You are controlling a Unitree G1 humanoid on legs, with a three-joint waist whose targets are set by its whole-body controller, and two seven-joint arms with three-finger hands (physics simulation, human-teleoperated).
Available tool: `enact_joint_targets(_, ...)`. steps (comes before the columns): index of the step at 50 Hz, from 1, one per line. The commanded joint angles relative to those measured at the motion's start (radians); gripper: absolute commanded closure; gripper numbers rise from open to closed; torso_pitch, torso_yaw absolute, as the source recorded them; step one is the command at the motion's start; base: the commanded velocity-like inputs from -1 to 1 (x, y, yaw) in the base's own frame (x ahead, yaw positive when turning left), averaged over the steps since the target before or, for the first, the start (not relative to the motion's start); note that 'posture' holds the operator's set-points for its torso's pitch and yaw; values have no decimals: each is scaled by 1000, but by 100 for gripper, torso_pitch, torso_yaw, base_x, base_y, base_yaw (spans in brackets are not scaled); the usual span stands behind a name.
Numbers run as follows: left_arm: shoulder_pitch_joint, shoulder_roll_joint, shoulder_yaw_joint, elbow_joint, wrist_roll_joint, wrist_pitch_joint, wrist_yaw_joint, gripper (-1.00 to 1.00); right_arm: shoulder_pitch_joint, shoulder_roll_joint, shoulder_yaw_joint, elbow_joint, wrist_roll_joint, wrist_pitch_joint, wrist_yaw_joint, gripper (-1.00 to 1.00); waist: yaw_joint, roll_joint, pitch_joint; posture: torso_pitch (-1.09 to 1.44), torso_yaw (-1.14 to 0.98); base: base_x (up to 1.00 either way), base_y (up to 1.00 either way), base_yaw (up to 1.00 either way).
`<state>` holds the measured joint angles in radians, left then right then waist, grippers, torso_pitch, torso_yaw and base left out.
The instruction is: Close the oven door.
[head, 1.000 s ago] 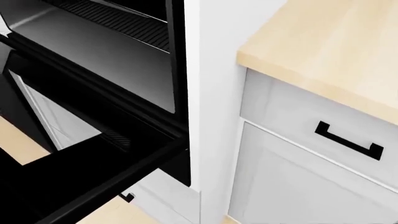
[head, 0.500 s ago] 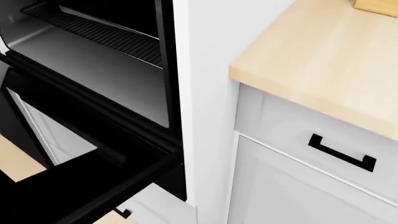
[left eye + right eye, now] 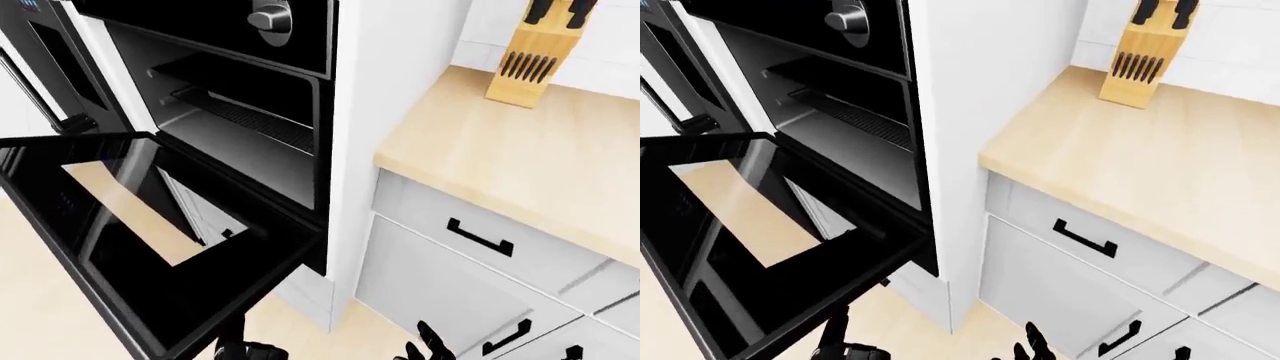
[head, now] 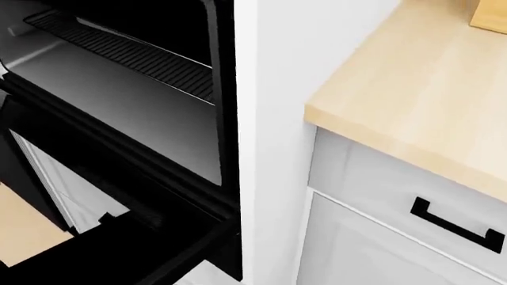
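The black oven door (image 3: 150,247) hangs open, lying nearly flat and reaching toward the lower left of the left-eye view. The pale floor shows through its glass pane. Behind it the oven cavity (image 3: 240,135) stands open with a wire rack (image 3: 235,112) inside, and a silver knob (image 3: 270,16) sits on the panel above. My left hand (image 3: 245,349) shows at the bottom edge, just below the door's free edge, fingers loose and holding nothing. My right hand (image 3: 425,346) is low to the right, fingers spread, apart from the door.
A white cabinet panel (image 3: 390,75) flanks the oven on the right. Beyond it runs a wooden counter (image 3: 520,157) with a knife block (image 3: 530,56), over white drawers with black handles (image 3: 480,238). Pale wooden floor (image 3: 40,315) lies under the door.
The head camera has moved: counter edge and drawer handle slid down in the head view, and more of the oven cavity shows. The oven door still hangs open.
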<state>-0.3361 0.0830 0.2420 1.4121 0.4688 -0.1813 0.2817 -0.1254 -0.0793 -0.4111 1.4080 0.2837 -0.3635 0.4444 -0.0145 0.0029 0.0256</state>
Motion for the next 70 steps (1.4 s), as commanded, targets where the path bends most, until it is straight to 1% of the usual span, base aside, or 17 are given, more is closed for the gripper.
enact_joint_targets(1,-15,16,3,-18,-1,-12,11,-100,-17,3,3,-17,0,-15,11,-100,2,-1,-11,0,0,20,0,0)
enact_joint_targets(2,-15,16,3,-18,-1,-11,10,-100,-17,3,4,-17,0,-15,11,-100,1,10,-10,0,0,20,0,0)
enact_joint_targets(5,-15,16,3,-18,-1,-11,10,-100,-19,3,5,-17,-1,-14,10,-100,13,75,5,0,0,20,0,0)
enact_joint_targets(6,-15,16,3,-18,-1,-11,10,-100,-19,3,5,-17,-1,-15,11,-100,19,45,-4,0,0,20,0,0)
enact_joint_targets(7,-16,16,3,-18,-1,-11,10,-100,-20,3,5,-17,-1,-15,11,-100,9,69,-7,0,0,21,0,0)
enact_joint_targets(9,-15,16,3,-18,-1,-11,10,-100,-20,3,5,-17,-1,-15,12,-100,25,70,-6,0,0,20,0,0)
enact_joint_targets(12,-15,16,3,-18,-1,-11,10,-100,-20,3,5,-17,-2,-18,11,-100,26,54,1,0,0,20,0,0)
enact_joint_targets(13,-15,16,3,-18,-1,-11,10,-100,-20,3,6,-17,-2,-21,12,-100,23,47,28,0,0,0,0,0)
enact_joint_targets(14,-15,16,4,-18,-1,-11,10,-100,-20,3,6,-17,-2,-21,11,-100,16,42,22,0,0,0,0,0)
enact_joint_targets(18,-15,16,4,-18,-1,-11,10,-100,-19,3,5,-17,-1,-23,12,-100,23,2,27,0,0,0,0,0)
enact_joint_targets(20,-15,16,4,-18,-1,-10,10,-100,-18,3,5,-17,0,-24,12,-100,25,-46,15,0,0,0,0,0)
enact_joint_targets(21,-15,16,4,-18,-1,-11,10,-100,-18,3,5,-17,0,-24,11,-100,29,-58,9,0,0,0,0,0)
enact_joint_targets(22,-15,16,4,-18,-1,-11,10,-100,-18,3,5,-17,0,-25,12,-100,26,-29,14,0,0,0,0,0)
enact_joint_targets(29,-15,15,4,-18,1,-6,10,-100,-18,3,6,-17,1,-26,11,-100,2,-4,-18,0,0,0,0,0)
enact_joint_targets(36,-19,12,4,-18,-2,-7,8,-100,-17,2,5,-17,2,-27,10,-100,0,2,-36,0,0,0,0,0)
enact_joint_targets(39,-32,8,18,-20,-39,4,-39,-100,-18,1,6,-17,2,-28,9,-100,0,2,-40,0,0,0,0,0)
enact_joint_targets(70,-58,-33,-91,-26,-37,-134,-83,-100,-21,2,9,-17,9,-34,6,-100,2,-5,-55,0,0,0,0,0)
